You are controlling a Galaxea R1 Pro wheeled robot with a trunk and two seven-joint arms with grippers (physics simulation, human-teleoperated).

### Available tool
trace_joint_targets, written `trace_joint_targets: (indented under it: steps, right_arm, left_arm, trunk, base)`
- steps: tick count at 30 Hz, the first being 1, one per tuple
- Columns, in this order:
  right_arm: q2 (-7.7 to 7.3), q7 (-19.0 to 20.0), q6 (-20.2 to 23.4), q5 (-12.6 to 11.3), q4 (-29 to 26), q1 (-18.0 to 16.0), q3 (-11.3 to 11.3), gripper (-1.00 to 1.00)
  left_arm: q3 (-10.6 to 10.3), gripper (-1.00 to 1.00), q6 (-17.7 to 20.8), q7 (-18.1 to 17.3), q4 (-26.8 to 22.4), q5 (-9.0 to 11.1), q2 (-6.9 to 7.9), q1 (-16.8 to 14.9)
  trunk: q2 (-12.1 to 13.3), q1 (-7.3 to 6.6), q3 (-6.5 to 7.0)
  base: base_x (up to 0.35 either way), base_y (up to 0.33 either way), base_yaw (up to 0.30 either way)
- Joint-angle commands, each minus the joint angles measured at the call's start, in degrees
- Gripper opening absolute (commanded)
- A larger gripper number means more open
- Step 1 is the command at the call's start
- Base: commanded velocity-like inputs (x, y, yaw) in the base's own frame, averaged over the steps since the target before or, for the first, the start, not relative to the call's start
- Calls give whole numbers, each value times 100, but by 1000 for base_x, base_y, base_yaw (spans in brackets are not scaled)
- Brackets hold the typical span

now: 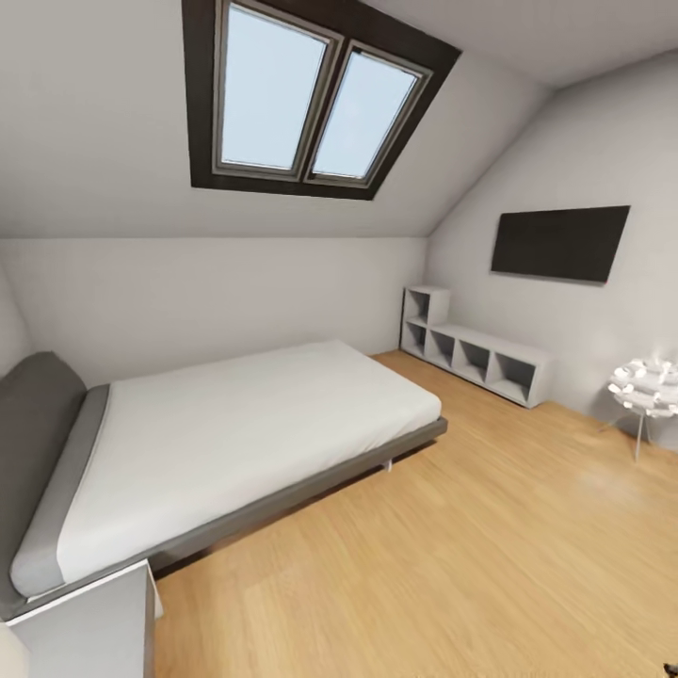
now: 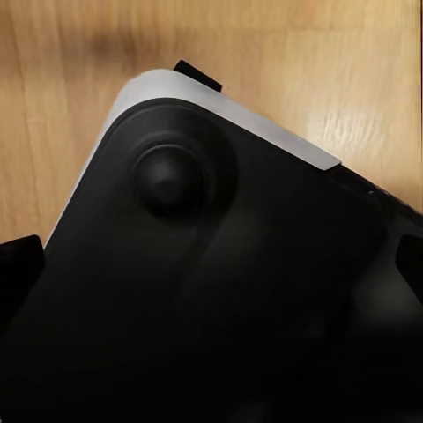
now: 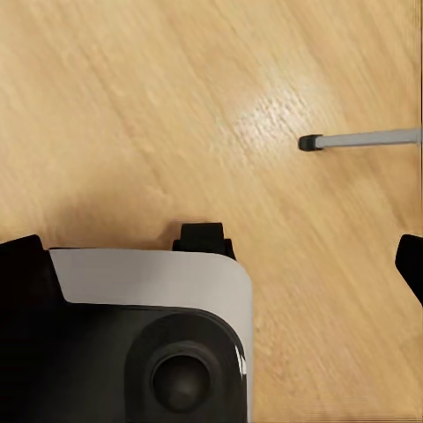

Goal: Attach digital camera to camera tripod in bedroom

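Observation:
I am in the bedroom, with white sloped walls and a light wood floor (image 1: 452,565). The digital camera is out of view. In the right wrist view a silver rod with a black foot (image 3: 352,139) lies just above the floor; it looks like one leg of the camera tripod, and the rest of it is cut off. My right gripper (image 3: 211,260) hangs over my own base, its dark fingertips (image 3: 18,256) far apart at the picture's edges, open and empty. My left gripper (image 2: 211,264) is likewise open above the base, holding nothing.
A low grey bed (image 1: 245,433) fills the left half of the room. White cube shelves (image 1: 476,358) stand along the right wall under a dark screen (image 1: 560,243). A white spiky lamp (image 1: 645,388) stands at the far right. A white cabinet corner (image 1: 89,621) is near left.

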Motion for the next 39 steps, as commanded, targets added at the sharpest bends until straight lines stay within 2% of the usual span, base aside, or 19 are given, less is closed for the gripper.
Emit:
trace_joint_targets:
  steps: [1, 10, 26, 34, 39]
  right_arm:
    - [-2, 11, -33, 49, 18, -8, -49, 100]
    - [-2, 11, -33, 49, 18, -9, -49, 100]
    - [-2, 19, -6, 56, 18, -8, -42, 100]
    - [-2, 25, -6, 72, 18, -7, -33, 100]
    - [-2, 21, -8, 202, 18, -9, -32, 100]
  left_arm:
    - [44, 100, -10, 0, -5, -19, -2, 1]
    - [42, 100, -10, -3, -5, -25, -2, 1]
    - [33, 100, -10, -9, -5, -26, -3, 1]
    - [33, 100, -5, -9, -5, -30, -3, 1]
    - [33, 100, 4, -9, -5, -31, -3, 1]
  trunk:
    - [-3, 0, -6]
    - [-3, 0, -6]
    - [-3, 0, -6]
    - [-3, 0, -6]
    - [-3, 0, -6]
  base:
    - [0, 0, -249]
    - [0, 0, -190]
    - [12, 0, -21]
    - [199, 0, -1]
    - [298, 0, 0]
